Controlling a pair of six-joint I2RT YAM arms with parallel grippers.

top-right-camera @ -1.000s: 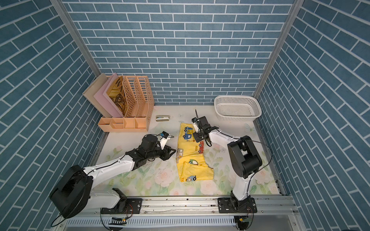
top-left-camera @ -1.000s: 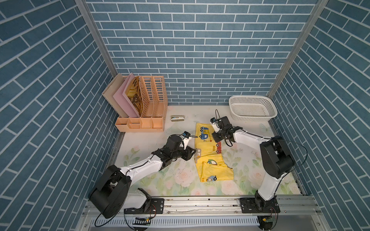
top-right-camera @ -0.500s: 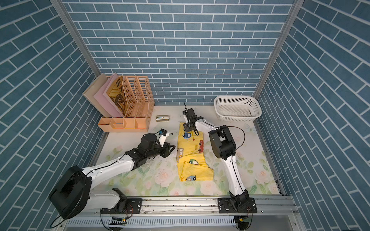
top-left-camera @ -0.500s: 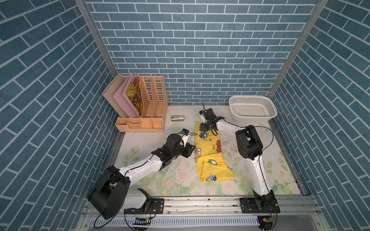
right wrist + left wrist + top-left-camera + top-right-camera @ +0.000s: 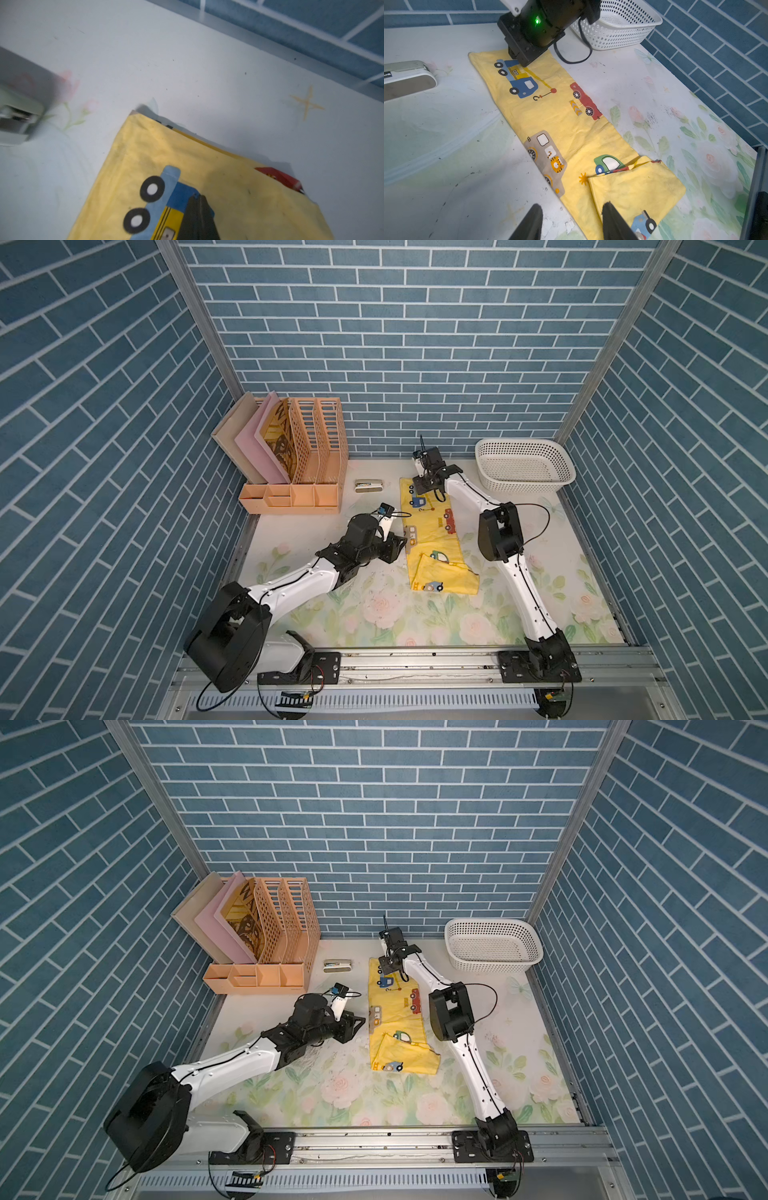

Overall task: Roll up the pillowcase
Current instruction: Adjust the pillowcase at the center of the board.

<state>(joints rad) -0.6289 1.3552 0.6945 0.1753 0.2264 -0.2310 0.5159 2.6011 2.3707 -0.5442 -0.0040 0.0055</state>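
Note:
The yellow pillowcase (image 5: 432, 531) (image 5: 395, 1011), printed with cars and trucks, lies as a long narrow strip running from the back of the table toward the front. Its front end (image 5: 633, 187) is folded over on itself. My left gripper (image 5: 404, 542) (image 5: 571, 207) is part open and raised above the strip's left edge, with one finger (image 5: 608, 209) over the folded part and the other over bare table. My right gripper (image 5: 420, 489) (image 5: 197, 199) is shut, its tips resting on the blue truck print (image 5: 178, 195) near the far end.
A white perforated basket (image 5: 523, 466) (image 5: 616, 27) stands at the back right. A stapler (image 5: 368, 486) (image 5: 406, 81) lies just left of the pillowcase's far end. An orange file organiser (image 5: 299, 464) holding folders fills the back left corner. The table covering is pale and floral.
My right gripper has moved back and a little left, pushing the pillowcase toward the back wall, and its elbow has swung in toward the middle. The left gripper has hardly moved.

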